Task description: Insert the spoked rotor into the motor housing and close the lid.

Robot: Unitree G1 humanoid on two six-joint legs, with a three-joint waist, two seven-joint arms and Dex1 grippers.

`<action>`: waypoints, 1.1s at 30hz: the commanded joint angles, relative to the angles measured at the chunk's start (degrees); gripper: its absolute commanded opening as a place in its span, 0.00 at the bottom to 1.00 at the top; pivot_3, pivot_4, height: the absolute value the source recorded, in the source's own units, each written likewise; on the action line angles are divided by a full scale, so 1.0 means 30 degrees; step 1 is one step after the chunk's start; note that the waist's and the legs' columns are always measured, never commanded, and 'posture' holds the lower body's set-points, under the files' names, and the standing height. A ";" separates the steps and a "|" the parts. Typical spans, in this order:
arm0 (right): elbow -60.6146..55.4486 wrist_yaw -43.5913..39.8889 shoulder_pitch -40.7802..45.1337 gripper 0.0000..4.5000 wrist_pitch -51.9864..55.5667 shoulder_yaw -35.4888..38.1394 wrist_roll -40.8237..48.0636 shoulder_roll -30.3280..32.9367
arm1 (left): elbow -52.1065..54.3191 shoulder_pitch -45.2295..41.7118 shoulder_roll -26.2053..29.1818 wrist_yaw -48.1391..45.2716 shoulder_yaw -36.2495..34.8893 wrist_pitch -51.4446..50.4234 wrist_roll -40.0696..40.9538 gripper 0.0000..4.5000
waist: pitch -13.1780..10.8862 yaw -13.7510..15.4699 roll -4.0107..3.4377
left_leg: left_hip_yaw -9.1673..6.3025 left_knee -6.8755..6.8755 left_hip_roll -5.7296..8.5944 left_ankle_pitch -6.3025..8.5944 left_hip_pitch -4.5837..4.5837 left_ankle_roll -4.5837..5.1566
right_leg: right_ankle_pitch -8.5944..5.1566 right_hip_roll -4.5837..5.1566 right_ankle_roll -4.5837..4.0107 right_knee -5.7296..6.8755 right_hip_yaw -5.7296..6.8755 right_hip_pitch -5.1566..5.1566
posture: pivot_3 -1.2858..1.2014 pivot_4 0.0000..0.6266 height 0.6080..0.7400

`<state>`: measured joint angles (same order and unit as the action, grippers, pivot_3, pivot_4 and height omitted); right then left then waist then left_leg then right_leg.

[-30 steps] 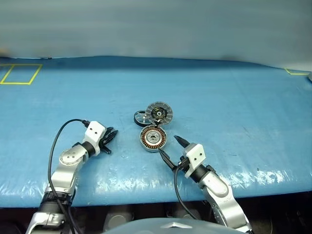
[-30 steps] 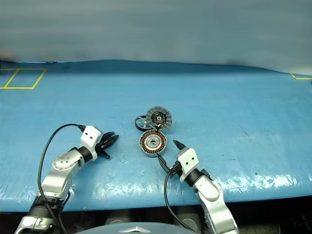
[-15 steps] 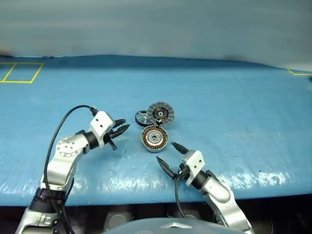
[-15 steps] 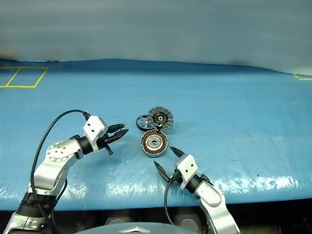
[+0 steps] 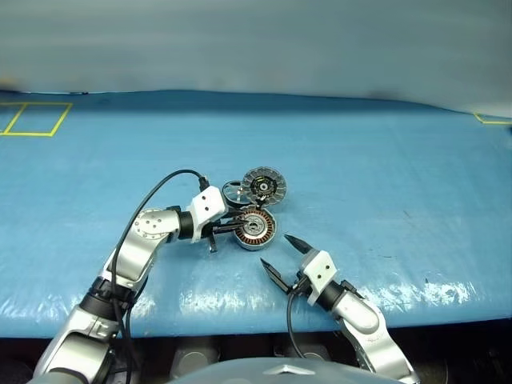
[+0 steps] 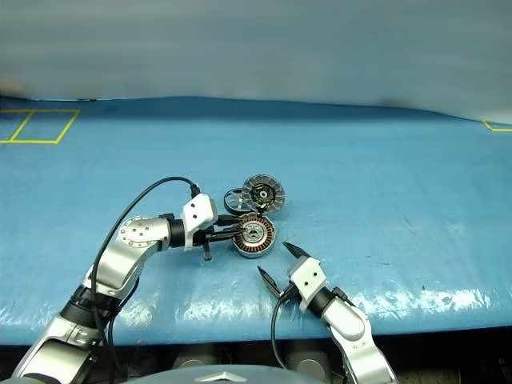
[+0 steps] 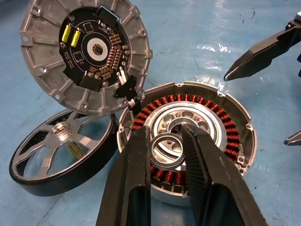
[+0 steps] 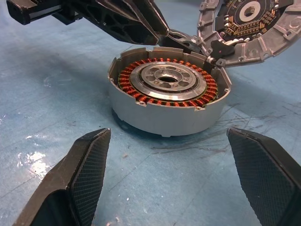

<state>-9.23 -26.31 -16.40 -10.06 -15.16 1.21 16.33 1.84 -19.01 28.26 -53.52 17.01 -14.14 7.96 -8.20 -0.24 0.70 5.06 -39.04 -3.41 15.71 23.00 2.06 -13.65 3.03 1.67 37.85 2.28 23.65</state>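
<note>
The motor housing lies on the blue table with its ring of copper windings facing up. Its hinged lid stands open behind it, showing grey segments and a black circuit board. The spoked rotor lies flat to the left of the lid, touching the housing. My left gripper reaches in from the left. Its fingers hang narrowly open over the housing's hub, holding a small metal ring. My right gripper stands wide open just in front of the housing, fingers level and empty.
The table is covered in blue cloth with a shiny front edge close to me. A yellow tape square marks the far left corner and a yellow tape mark the far right. A black cable loops above my left arm.
My left gripper has swung to the right across the table and now hangs over the housing. The right gripper has barely moved. Housing, lid and rotor lie as before.
</note>
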 commanded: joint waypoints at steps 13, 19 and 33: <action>-0.0130 0.0215 0.0257 0.93 -0.0390 0.0014 -0.0341 -0.0056 | -0.2251 -0.1770 -0.1254 -0.0655 0.1323 0.1291 -0.1282 0.14 | -0.0001 -0.0005 0.0002 | -0.0005 -0.0005 0.0000 0.0000 0.0003 0.0002 | 0.0006 -0.0020 0.0006 0.0001 -0.0018 -0.0001 | 0.52 0.24 1.00; -0.0197 0.0321 0.0243 0.93 -0.0311 -0.0020 -0.0420 -0.0107 | -0.2567 -0.1897 -0.1298 -0.0741 0.1429 0.1356 -0.1577 0.14 | 0.0000 -0.0013 0.0002 | -0.0009 -0.0005 -0.0003 -0.0001 0.0004 0.0001 | 0.0008 -0.0028 0.0006 0.0002 -0.0020 -0.0002 | 0.52 0.24 1.00; -0.0171 0.0362 0.0411 0.93 -0.0048 -0.0106 -0.0424 -0.0111 | -0.2227 -0.1760 -0.1234 -0.1206 0.1125 0.1247 -0.1390 0.58 | 0.0000 -0.0010 0.0002 | -0.0010 -0.0012 -0.0002 -0.0001 0.0004 0.0002 | 0.0015 -0.0028 0.0004 0.0006 -0.0025 -0.0005 | 0.52 0.24 1.00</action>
<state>-8.48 -25.11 -15.41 -9.73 -15.46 -0.28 16.13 -6.37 -23.71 24.83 -57.17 20.87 -10.85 3.51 -8.20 -0.27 0.70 5.03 -39.08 -3.42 15.71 23.01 2.06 -13.60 2.94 1.69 37.87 2.20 23.64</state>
